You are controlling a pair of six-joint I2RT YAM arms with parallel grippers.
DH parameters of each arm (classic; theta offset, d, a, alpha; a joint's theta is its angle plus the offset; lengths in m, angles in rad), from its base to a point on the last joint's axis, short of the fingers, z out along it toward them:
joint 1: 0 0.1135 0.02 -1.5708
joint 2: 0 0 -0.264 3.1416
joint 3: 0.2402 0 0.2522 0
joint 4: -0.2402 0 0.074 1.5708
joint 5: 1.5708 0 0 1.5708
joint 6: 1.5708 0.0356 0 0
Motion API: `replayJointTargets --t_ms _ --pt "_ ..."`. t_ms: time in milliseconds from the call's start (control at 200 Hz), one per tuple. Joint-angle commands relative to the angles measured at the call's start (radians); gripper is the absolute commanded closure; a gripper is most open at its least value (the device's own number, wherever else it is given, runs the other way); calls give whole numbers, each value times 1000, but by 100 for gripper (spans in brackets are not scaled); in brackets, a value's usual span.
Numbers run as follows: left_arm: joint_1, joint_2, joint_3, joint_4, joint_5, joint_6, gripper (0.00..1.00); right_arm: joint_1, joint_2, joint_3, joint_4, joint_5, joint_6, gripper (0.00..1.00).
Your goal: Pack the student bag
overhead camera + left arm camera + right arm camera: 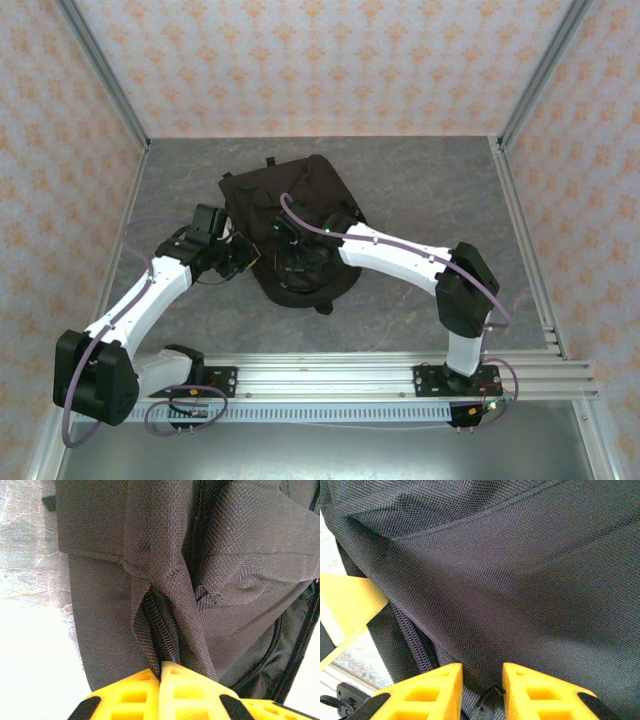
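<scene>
The student bag (pixel 292 205), a large black fabric backpack, lies in the middle of the grey table (pixel 430 190). My left gripper (pixel 243 258) is at the bag's left edge. In the left wrist view its yellow fingers (pixel 185 680) are pressed together on a pinch of the bag's (pixel 240 555) fabric, right beside a zipper track (pixel 162 625). My right gripper (pixel 290 257) rests on the bag's lower middle. Seen from the right wrist, that gripper (pixel 482 672) stands with its jaws apart against the bag's (pixel 520 570) cloth. A strip of webbing and a small black tab (pixel 490 697) lie in the gap.
Patterned walls with metal posts enclose the table on three sides. An aluminium rail (pixel 330 380) carrying both arm bases runs along the near edge. A zipper line (pixel 412 640) and a flat yellow piece (pixel 350 605) sit at the left of the right wrist view.
</scene>
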Motion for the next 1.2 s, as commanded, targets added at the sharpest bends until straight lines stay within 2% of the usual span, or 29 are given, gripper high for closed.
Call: replayJointTargets --t_ms 0,140,315,826,971,1196 --pt "-12 -19 -7 14 0 2 100 6 -37 -23 14 18 -19 74" --pt "-13 -17 -7 16 -1 1 100 6 -54 -57 36 7 -20 82" --pt "-12 -14 -3 16 -6 1 100 6 -84 -81 34 26 -27 100" --pt "-9 7 22 -13 -55 6 100 27 -269 -232 48 53 9 100" --pt "-9 17 39 -12 -52 0 100 70 -291 -248 14 92 -9 100" --pt "3 13 57 -45 -77 20 100 73 -359 -298 -20 146 -20 100"
